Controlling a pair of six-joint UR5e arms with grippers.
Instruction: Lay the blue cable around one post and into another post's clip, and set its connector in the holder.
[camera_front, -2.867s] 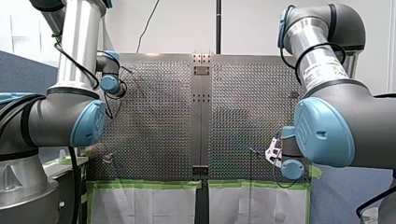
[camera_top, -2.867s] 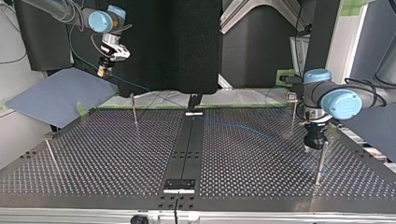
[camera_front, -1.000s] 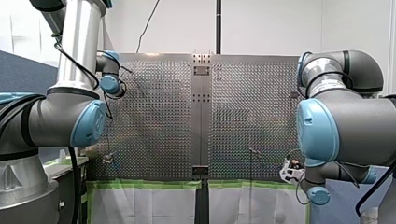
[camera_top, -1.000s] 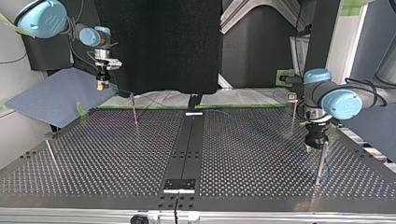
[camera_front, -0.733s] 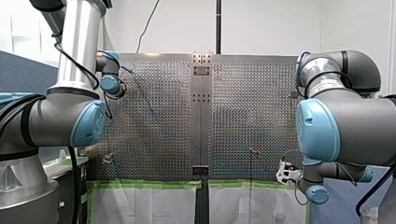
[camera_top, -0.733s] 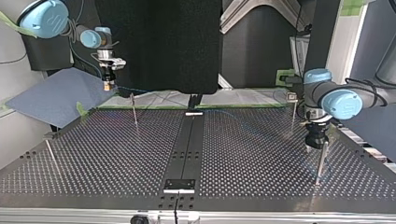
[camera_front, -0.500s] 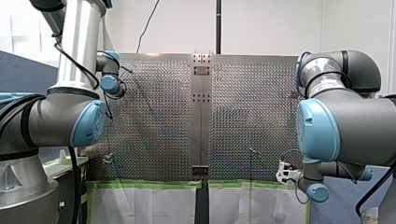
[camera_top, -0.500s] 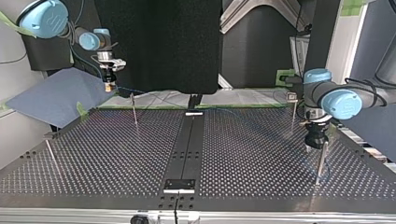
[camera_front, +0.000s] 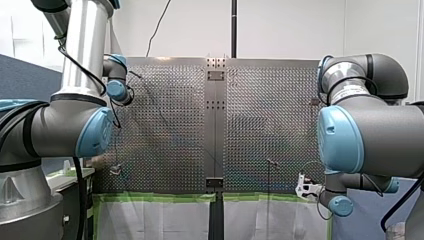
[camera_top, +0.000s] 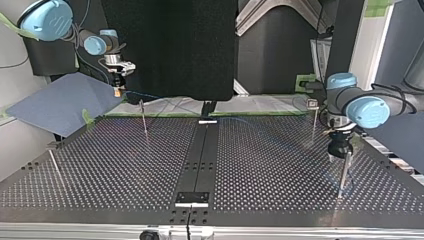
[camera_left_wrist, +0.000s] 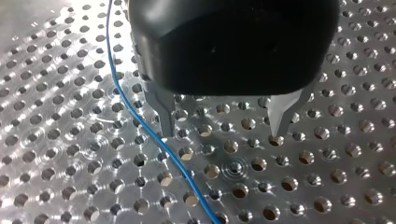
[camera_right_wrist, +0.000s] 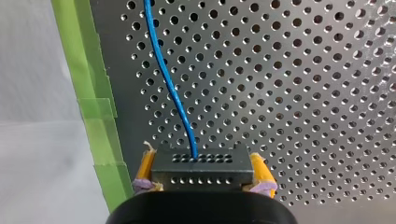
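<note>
My right tool (camera_right_wrist: 203, 171) pinches the black connector (camera_right_wrist: 201, 178) between yellow pads (camera_right_wrist: 145, 166). The blue cable (camera_right_wrist: 168, 79) leaves the connector and runs across the perforated bench (camera_right_wrist: 303, 93), with green tape (camera_right_wrist: 93, 107) beside the cable. My left tool (camera_left_wrist: 223, 133) stands spread, the cable just outside one metal finger (camera_left_wrist: 166, 116).

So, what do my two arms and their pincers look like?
My left arm and my right arm are grey and silver tubes with light blue joint caps and thin black cables. My left pincer is black with pointed metal fingers; my right pincer is black with yellow pads.
</note>
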